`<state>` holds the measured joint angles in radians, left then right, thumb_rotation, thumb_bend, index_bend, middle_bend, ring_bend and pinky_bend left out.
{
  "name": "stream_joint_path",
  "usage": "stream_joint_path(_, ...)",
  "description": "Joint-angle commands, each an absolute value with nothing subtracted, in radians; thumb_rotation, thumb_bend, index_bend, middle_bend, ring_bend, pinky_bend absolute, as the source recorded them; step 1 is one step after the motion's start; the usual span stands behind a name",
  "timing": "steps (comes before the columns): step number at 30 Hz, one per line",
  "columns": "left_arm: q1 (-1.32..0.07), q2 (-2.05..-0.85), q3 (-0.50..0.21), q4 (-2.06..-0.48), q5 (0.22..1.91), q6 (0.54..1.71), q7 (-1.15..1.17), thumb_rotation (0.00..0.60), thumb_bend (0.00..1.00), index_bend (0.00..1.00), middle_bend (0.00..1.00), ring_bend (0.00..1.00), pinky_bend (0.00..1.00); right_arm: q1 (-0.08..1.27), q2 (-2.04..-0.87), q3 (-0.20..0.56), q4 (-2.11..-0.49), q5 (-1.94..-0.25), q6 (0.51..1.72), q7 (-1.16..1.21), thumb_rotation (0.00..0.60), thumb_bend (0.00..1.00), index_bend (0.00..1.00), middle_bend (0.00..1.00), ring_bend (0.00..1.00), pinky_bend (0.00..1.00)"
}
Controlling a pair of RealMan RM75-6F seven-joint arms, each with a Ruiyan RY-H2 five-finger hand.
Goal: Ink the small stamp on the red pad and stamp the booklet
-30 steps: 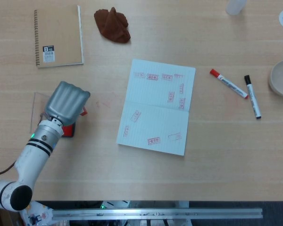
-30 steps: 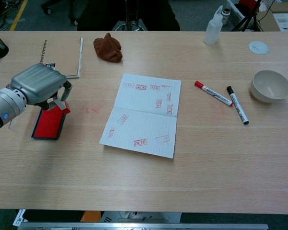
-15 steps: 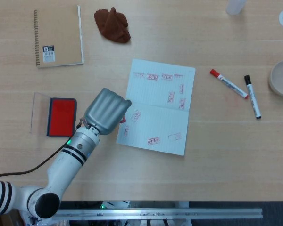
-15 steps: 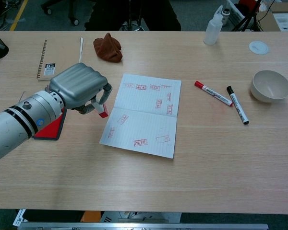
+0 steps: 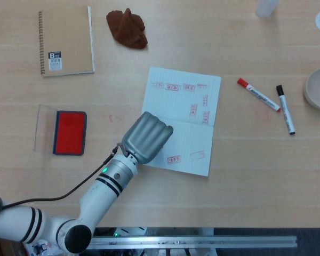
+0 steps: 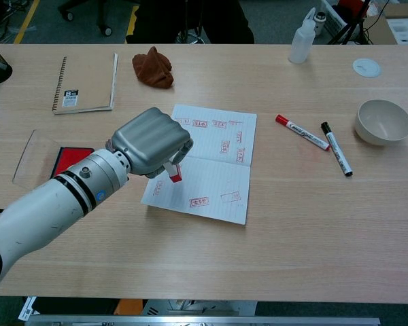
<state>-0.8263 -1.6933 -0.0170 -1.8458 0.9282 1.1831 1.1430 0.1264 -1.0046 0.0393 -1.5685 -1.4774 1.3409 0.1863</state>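
Note:
My left hand (image 5: 146, 137) (image 6: 151, 140) hovers over the lower left part of the open booklet (image 5: 189, 101) (image 6: 217, 163). It grips the small stamp (image 6: 175, 172), whose red base points down at the page; the head view hides the stamp under the hand. I cannot tell whether the stamp touches the paper. Several red stamp marks show on both pages. The red ink pad (image 5: 70, 132) (image 6: 66, 159) lies open to the left, its clear lid (image 5: 44, 128) beside it. My right hand is in neither view.
A spiral notebook (image 5: 65, 41) and a brown cloth (image 5: 128, 28) lie at the back left. Two markers (image 5: 258, 94) (image 5: 286, 109), a white bowl (image 6: 383, 122), a squeeze bottle (image 6: 302, 37) and a round lid (image 6: 366, 66) sit to the right.
My left hand carried the stamp rightward from the ink pad, across the table, to above the booklet's lower page. The pad now lies uncovered.

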Motion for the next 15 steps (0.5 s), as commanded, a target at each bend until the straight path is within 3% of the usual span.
stream_joint_path(1, -0.836, -1.731, -0.012, -1.813, 0.921, 1.191, 1.164, 0.600, 0.29, 0.59, 1.00, 1.00, 1.00, 0.125, -1.003, 0.040, -1.568, -1.475, 1.342, 0.188, 0.600, 0.15, 0.34, 0.40, 0.29, 0.36)
stream_joint_path(15, -0.820, -1.833, 0.030, -1.681, 0.927, 1.200, 1.172, 0.600, 0.29, 0.59, 1.00, 1.00, 1.00, 0.116, -1.003, 0.037, -1.561, -1.472, 1.350, 0.196, 0.600, 0.15, 0.34, 0.40, 0.29, 0.36)
